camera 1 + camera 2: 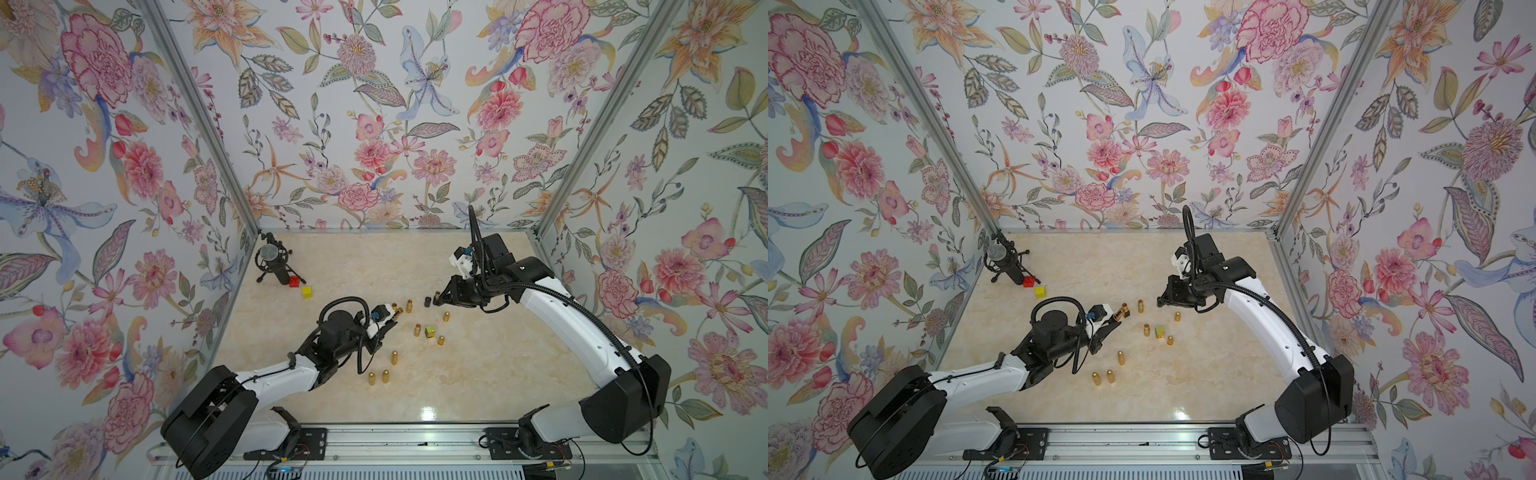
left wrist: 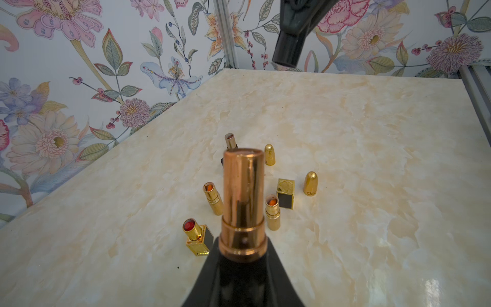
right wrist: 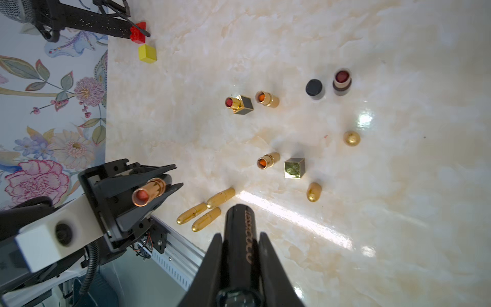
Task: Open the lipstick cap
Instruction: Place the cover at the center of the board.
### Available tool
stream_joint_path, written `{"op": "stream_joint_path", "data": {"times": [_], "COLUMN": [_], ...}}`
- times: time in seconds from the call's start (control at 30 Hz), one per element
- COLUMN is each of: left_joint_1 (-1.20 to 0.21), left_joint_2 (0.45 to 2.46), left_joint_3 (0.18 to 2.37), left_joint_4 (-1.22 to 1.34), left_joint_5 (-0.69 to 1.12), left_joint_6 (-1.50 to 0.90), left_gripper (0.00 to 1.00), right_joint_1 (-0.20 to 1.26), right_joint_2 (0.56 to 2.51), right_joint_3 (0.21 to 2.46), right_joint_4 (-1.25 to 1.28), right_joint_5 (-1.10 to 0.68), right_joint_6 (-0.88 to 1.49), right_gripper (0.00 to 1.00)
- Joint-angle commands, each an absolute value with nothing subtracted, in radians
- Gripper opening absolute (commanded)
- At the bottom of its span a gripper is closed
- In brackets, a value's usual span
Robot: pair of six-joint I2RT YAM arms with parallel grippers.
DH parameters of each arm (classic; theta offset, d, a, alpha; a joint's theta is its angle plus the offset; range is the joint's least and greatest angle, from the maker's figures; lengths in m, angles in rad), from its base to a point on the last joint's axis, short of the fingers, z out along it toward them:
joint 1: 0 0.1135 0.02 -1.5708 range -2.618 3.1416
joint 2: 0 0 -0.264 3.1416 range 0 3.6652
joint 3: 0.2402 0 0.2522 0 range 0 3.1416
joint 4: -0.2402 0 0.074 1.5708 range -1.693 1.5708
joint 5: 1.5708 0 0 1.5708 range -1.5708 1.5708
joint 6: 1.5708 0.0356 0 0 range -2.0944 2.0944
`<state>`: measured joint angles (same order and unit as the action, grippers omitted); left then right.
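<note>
Lipstick cluster (image 1: pixel 417 330) central (table (image 1: pixel 519 374) rightward open)

Lipstick (image 2: pixel 244 196): rose-gold metallic tube, uncapped, with a reddish-brown stick showing flush at its open end. It is clamped at its black base in the left gripper (image 2: pixel 243 247) and held in the air, standing up crosswise to the fingers. Cap (image 3: pixel 239 239): glossy black cylinder with copper lettering along its side, fully off the lipstick and well apart from it, pinched lengthwise in the right gripper (image 3: pixel 239 235).
</note>
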<state>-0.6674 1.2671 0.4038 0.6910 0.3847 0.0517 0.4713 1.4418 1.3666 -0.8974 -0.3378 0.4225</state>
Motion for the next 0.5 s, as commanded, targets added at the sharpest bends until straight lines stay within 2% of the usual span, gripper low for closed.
{"op": "stream_joint_path", "data": {"times": [0.0,0.2,0.47], "left_joint_1": [-0.656,-0.654,-0.655], "left_joint_2": [1.228,1.215,1.223], "left_joint_3": [0.387,0.39,0.389], "left_joint_4": [0.764,0.794,0.828], "left_joint_5": [0.37,0.378,0.381], "left_joint_6": [-0.004,-0.031,-0.055], "left_gripper": [0.0,0.0,0.0], "right_joint_1": [0.484,0.501,0.524], "right_joint_2": [1.414,1.432,1.532], "right_joint_3": [1.282,1.139,1.048], "right_joint_4": [-0.946,-0.943,-0.774], "right_joint_5": [-0.158,0.021,0.0], "right_joint_6": [0.426,0.449,0.47], "right_gripper": [0.2,0.2,0.2]}}
